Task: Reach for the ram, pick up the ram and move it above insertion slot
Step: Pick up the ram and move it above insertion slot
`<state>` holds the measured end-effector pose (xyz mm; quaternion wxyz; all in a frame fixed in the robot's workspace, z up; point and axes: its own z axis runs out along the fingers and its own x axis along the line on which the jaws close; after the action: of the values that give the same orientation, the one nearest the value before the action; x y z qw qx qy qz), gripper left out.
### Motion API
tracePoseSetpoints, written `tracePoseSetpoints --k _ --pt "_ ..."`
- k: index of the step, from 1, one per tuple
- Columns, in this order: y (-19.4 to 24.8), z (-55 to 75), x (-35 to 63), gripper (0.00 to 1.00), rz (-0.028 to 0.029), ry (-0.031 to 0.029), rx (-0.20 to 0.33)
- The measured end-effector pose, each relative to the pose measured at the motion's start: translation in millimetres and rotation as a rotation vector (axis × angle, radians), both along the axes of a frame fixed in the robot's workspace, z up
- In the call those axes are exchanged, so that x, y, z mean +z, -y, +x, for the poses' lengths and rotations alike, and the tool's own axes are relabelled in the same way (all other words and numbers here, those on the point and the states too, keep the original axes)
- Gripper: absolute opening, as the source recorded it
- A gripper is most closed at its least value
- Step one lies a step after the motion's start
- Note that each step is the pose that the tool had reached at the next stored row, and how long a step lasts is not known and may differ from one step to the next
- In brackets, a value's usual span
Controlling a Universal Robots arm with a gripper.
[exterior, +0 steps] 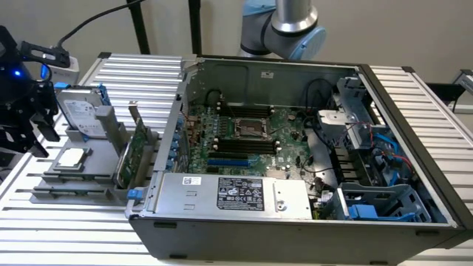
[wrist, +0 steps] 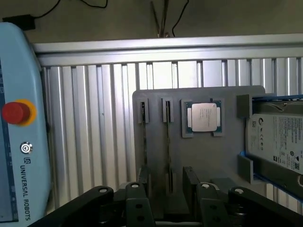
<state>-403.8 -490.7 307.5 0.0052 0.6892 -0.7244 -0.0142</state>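
1. The claw (wrist: 166, 191) is nearest the wrist camera. Its black fingers (wrist: 142, 187) stand apart, so it is open and grips nothing.
2. The ram (wrist: 167, 142) stands on edge in a groove of the grey tray (wrist: 218, 165). Its near end runs into the gap between the fingers, and I cannot tell whether anything touches it.
3. A second groove (wrist: 143, 113) lies just beside it, with what looks like another thin stick on edge.
4. On the ram's other side a CPU (wrist: 203, 117) lies flat in the tray, with a hard drive (wrist: 279, 137) beyond it.
5. The tray sits on a ribbed metal desk (wrist: 94, 142). A pale blue pendant (wrist: 23, 71) with a red button (wrist: 16, 112) lies across a bare stretch from the tray.
6. In the exterior view the tray is at that view's left, beside an open case (exterior: 296, 233). A green card (exterior: 133, 158) stands upright between them.
7. Inside the case, the motherboard (exterior: 251, 119) carries long black slots (exterior: 244, 145), well apart from the ram.
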Motion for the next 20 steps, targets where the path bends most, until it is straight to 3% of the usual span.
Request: tracePoseSetpoints --k 20 --pt "12.5 1.5 -36.4 0.42 0.0 0.0 0.004"
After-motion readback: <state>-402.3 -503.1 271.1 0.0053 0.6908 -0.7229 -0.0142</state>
